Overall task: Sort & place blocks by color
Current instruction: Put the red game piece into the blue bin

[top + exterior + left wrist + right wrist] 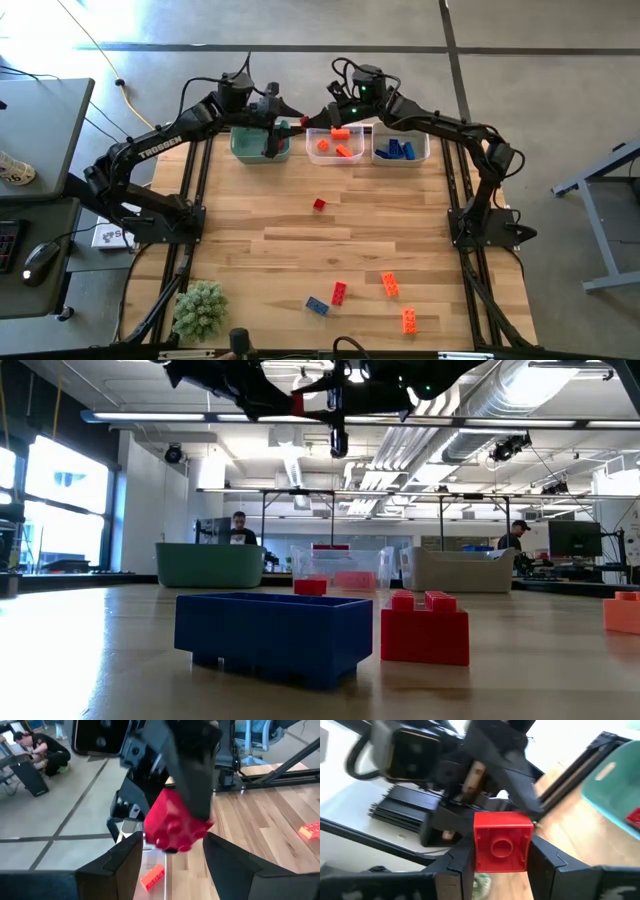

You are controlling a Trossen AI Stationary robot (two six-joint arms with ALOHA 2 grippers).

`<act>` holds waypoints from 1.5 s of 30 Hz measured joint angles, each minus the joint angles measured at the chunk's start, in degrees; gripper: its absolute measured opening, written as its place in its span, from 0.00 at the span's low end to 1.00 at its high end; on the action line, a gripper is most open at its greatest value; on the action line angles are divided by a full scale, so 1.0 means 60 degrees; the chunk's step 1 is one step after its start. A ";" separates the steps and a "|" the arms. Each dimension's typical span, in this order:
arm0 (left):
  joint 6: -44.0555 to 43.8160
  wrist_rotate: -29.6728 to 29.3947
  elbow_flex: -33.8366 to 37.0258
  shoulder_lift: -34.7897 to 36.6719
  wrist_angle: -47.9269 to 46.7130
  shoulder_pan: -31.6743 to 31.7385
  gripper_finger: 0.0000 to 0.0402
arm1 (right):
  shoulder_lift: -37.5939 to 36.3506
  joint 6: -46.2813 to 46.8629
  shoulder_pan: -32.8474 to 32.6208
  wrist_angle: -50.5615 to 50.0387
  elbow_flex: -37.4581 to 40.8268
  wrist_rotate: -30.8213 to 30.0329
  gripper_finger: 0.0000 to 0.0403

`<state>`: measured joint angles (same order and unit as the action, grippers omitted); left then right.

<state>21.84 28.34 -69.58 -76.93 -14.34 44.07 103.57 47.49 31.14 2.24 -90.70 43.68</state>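
Handover above the bins, upper centre of the high view. The right end effector is gripping a red block; the left end effector is standing open around it. Rigid, light and smooth, it is best pinched across flat sides. The clear bin is holding orange blocks, the neighbouring bin blue blocks.

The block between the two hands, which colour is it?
Red block; the right wrist view shows it best.
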 joint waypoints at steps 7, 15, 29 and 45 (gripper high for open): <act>-0.0361 0.0005 0.0000 0.0000 0.0741 -0.0102 0.49 | -0.0010 0.0277 -0.0001 0.0329 0.0000 -0.0026 0.28; -0.0261 -0.0022 0.0004 0.0000 0.0862 -0.0102 0.46 | -0.0015 0.0418 -0.0001 0.0423 0.0000 -0.0106 0.28; 0.0659 -0.0120 0.0004 0.0004 0.0918 -0.0175 0.29 | -0.0015 0.0972 0.0003 0.0491 0.0000 -0.0022 0.32; 0.0583 -0.0045 -0.0004 0.0004 0.0797 -0.0189 0.28 | 0.0000 0.1009 0.0137 0.0672 0.0000 -0.0597 0.58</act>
<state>25.33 28.07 -69.60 -76.90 -9.55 42.94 103.57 53.54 31.96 6.28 -90.70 40.10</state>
